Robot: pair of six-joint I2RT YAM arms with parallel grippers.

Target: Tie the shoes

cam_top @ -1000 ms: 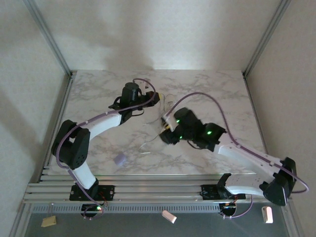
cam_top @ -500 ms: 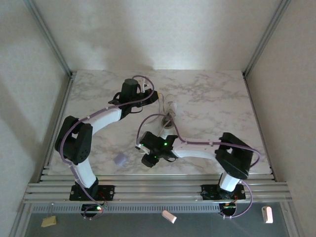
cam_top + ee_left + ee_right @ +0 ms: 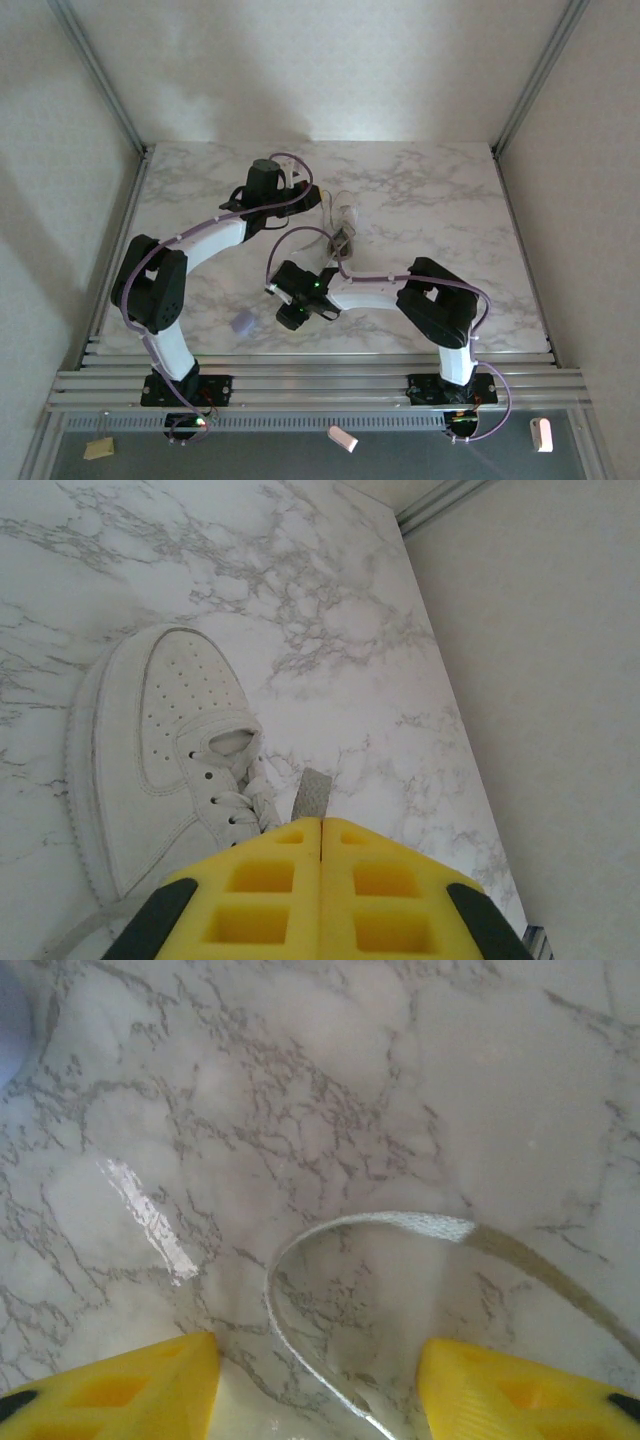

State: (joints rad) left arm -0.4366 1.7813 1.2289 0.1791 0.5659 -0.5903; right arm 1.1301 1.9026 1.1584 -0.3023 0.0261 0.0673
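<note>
Two laces are in play. Your left gripper (image 3: 320, 825) is pinched together, apparently on a lace tip (image 3: 311, 796) just beside the white sneaker (image 3: 160, 750), likely to hold that strand taut. Your right gripper (image 3: 318, 1360) has its jaws apart above the marble table (image 3: 300, 1080), straddling a curved lace (image 3: 380, 1222) that lies loose, well placed for a pinch. The sneaker sits near the table's middle.
</note>
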